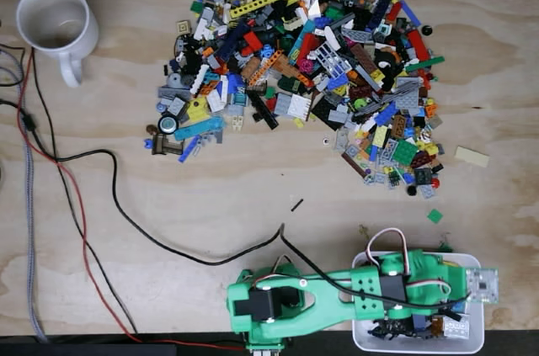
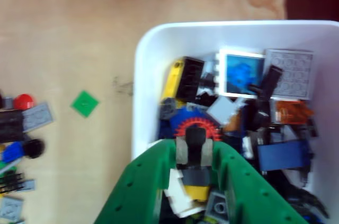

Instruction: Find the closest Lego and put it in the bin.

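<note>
Fingers: the 2 green fingers (image 2: 241, 181) of the gripper (image 2: 194, 147) stand apart over the bin, a small grey-black piece (image 2: 194, 142) between their tips; whether they clench it cannot be told.
Bin: white tub (image 2: 145, 75), part-filled with loose bricks, at the table's near edge under the green arm (image 1: 337, 293) in the fixed view.
Lego pile: a large heap (image 1: 312, 61) well apart, up the table.
Strays: a green tile (image 2: 85, 103) near the bin's left wall.
Mug: white (image 1: 55, 23), far corner.
</note>
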{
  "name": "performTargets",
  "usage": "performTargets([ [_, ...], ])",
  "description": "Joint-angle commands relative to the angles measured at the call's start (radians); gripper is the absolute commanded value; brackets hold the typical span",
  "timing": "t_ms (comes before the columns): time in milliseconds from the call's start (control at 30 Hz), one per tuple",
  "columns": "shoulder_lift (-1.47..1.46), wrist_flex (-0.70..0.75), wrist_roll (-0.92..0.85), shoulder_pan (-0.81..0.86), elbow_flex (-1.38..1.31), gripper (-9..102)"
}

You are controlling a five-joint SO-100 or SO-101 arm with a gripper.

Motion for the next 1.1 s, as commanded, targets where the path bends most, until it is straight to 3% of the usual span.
performTargets([
  [0,0.091,-0.106,-0.087,0.106,0.067,2],
  [133,0.092,-0.123,-0.048,0.101,0.067,7],
  [200,0.101,-0.130,-0.014,0.087,0.049,16],
  [333,0.141,-0.158,-0.012,0.032,0.002,24],
  [400,0.167,-0.126,-0.037,-0.021,-0.037,25],
  [533,0.258,-0.032,-0.075,-0.291,-0.051,19],
  [667,0.476,0.021,-0.110,-0.637,0.114,19],
  [900,0.729,0.259,0.120,-1.279,0.305,19],
  [1067,0.726,0.342,0.212,-1.417,0.348,20],
])
